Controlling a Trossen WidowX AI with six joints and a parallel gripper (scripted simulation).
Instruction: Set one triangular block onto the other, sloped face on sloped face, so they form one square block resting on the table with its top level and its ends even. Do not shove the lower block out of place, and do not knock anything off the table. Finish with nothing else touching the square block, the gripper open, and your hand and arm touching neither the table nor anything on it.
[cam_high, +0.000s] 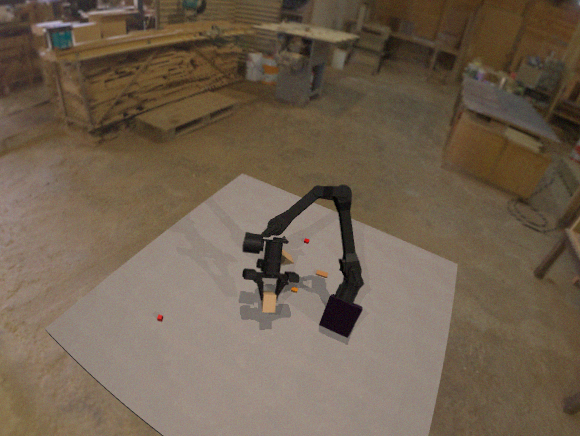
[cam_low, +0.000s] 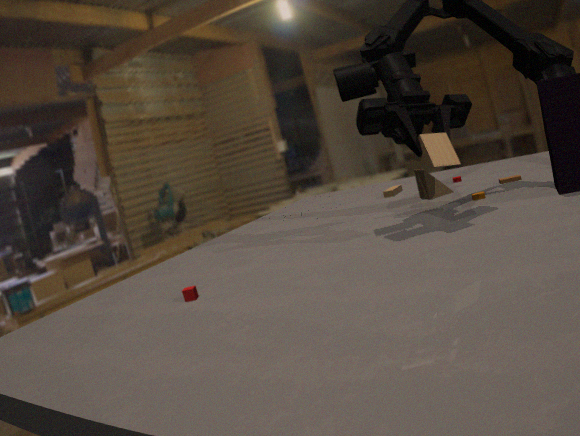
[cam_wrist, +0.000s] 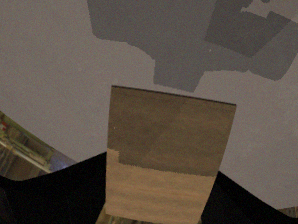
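The gripper (cam_low: 429, 142) is clamped about half-open on one triangular block (cam_low: 439, 149), holding it up off the table (cam_high: 150, 380) with its own shadow underneath — makes sense, since it has to clear the other one before it can come down slope on slope. In the wrist view the held block's pale face fills the gap between the dark jaws.

The second triangular block (cam_low: 430, 184) sits on the table a bit nearer the far edge, partly hidden behind the wrist from above, one triangular end facing the camera in the exterior view. It looks untouched, so it's the base.

Count of stuff:
- triangular blocks: two
- red cubes: two — one (cam_high: 160, 317) out toward the left corner, one (cam_high: 306, 240) toward the far edge
- flat tan pieces: two, (cam_low: 392, 190) and (cam_low: 509, 179)
- small orange piece (cam_high: 294, 289): one, near the arm's base (cam_high: 340, 315)

Those bits are close enough to the base block that the lowering path needs care, I'd guess.
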